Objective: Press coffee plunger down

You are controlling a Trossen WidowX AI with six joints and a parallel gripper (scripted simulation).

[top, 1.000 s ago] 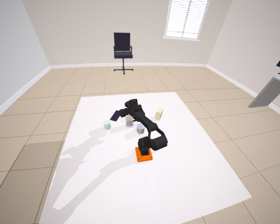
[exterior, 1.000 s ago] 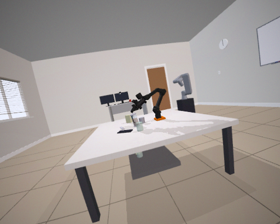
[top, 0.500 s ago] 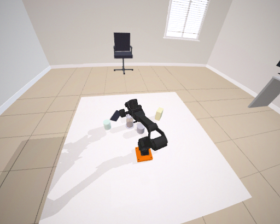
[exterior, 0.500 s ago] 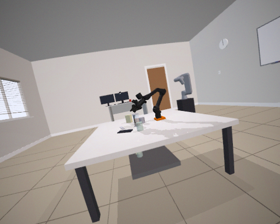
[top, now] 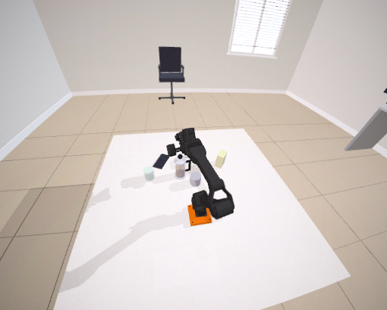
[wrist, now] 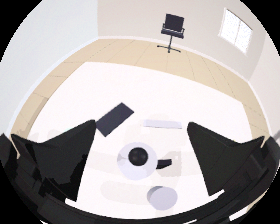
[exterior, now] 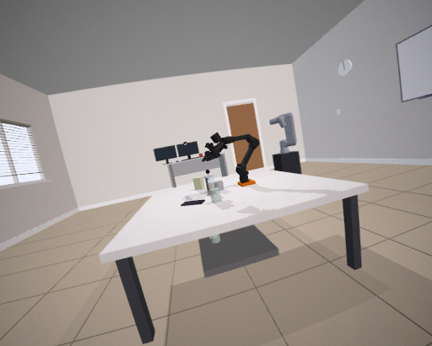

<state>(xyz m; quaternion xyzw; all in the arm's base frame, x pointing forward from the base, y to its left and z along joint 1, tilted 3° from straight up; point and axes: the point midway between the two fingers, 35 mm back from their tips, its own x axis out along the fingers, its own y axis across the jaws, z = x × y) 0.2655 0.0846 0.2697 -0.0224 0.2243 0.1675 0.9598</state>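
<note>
Coffee press: a clear glass cylinder with brown liquid low inside and a black knob on top, standing upright on the white table. The gripper hangs above the knob, fingers spread wide on either side, holding nothing. Around the press: a pale green cup to one side, a grey cup just beside it, a dark flat slab behind, and a cream block well apart.
</note>
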